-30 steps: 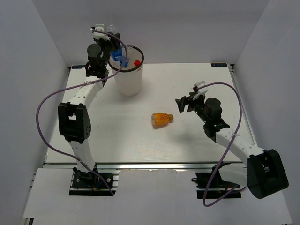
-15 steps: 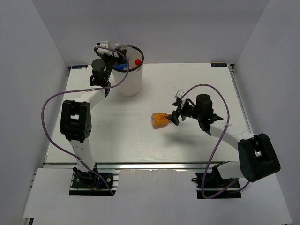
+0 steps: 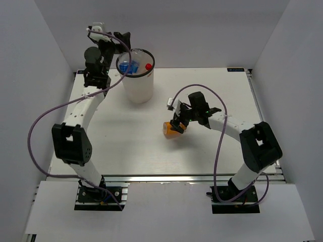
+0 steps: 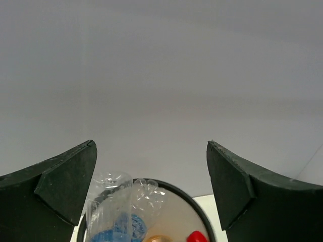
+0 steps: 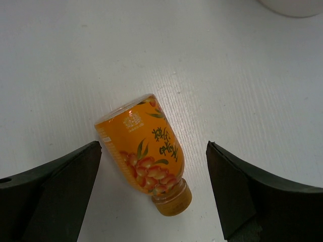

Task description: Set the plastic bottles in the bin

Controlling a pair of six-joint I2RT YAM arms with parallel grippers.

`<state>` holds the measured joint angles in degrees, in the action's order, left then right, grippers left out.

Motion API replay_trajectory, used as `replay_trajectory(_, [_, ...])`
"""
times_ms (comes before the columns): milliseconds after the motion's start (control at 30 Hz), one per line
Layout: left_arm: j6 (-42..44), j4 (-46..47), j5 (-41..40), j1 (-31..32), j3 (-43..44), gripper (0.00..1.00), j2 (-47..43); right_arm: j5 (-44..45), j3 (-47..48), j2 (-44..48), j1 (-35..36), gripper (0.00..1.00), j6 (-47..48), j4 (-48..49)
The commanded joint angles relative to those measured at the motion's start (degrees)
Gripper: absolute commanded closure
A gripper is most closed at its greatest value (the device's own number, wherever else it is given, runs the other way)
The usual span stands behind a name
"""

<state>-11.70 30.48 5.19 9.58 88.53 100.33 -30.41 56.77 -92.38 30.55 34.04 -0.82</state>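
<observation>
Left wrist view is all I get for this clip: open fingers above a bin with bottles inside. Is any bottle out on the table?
Observer: Yes, one orange bottle lies on its side near the middle of the table, well apart from the bin.
Operator: Is the other arm on it?
Observer: The right gripper is open over it, one finger on each side, neither touching it.
Operator: Which way does it point?
Observer: In the right wrist view its cap points back toward the camera, with the base away.
</observation>
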Motion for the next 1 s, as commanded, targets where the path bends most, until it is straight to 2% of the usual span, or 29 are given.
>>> replay_trajectory(0, [-3.05,-18.23,-9.09,0.08,5.50,0.02,-9.78,4.58,4.83,-2.54,1.80,0.11,5.94,-8.14])
replay_trajectory(33, [-5.58,-23.83,-10.97,0.00,5.08,0.02,-11.29,3.97,5.01,-3.50,2.41,0.11,7.34,-8.75])
replay_trajectory(167, [-10.70,-32.74,-14.95,0.08,-2.47,0.02,-19.28,6.41,7.90,-7.10,4.16,0.11,9.64,-12.70])
replay_trajectory(200, [-12.10,-33.81,-14.95,0.00,-6.92,0.02,-20.78,7.38,9.57,-8.07,4.17,0.11,9.99,-12.72])
replay_trajectory(267, [-14.83,-34.87,-14.34,0.00,-12.65,0.02,-25.42,10.80,10.28,-10.36,5.66,0.11,10.17,-14.21])
replay_trajectory(333, [-17.11,-33.83,-13.89,0.08,-22.37,0.02,-29.90,14.48,10.20,-11.85,6.19,0.11,9.56,-11.07])
replay_trajectory(467, [-20.02,-34.26,-16.87,0.08,-34.00,0.02,-34.32,18.28,10.20,-13.70,6.37,0.11,9.64,-7.98])
replay_trajectory(567, [-22.66,-36.27,-16.71,0.08,-37.80,0.02,-34.77,18.11,9.24,-13.88,6.46,0.13,9.47,-5.69])
replay_trajectory(633, [-23.80,-36.54,-14.78,0.08,-39.57,0.02,-35.47,17.24,8.97,-13.62,6.72,0.18,8.85,-4.28])
replay_trajectory(667, [-24.06,-36.54,-14.42,0.08,-40.97,0.02,-35.91,17.06,9.23,-13.53,6.89,0.26,8.33,-4.28])
replay_trajectory(733, [-24.85,-36.80,-14.42,0.08,-42.12,0.02,-37.57,15.22,10.11,-12.75,7.07,0.35,7.01,-5.77])
replay_trajectory(767, [-25.03,-36.98,-14.68,0.08,-42.56,0.02,-38.02,14.51,10.98,-12.22,7.25,0.44,6.57,-6.03])
replay_trajectory(867, [-25.21,-37.95,-15.82,0.08,-43.01,0.02,-39.60,12.49,11.52,-8.44,7.34,0.58,4.64,-3.68])
replay_trajectory(967, [-25.21,-38.57,-17.23,0.08,-43.18,0.02,-40.83,12.05,13.09,-4.13,7.33,0.57,1.73,0.55])
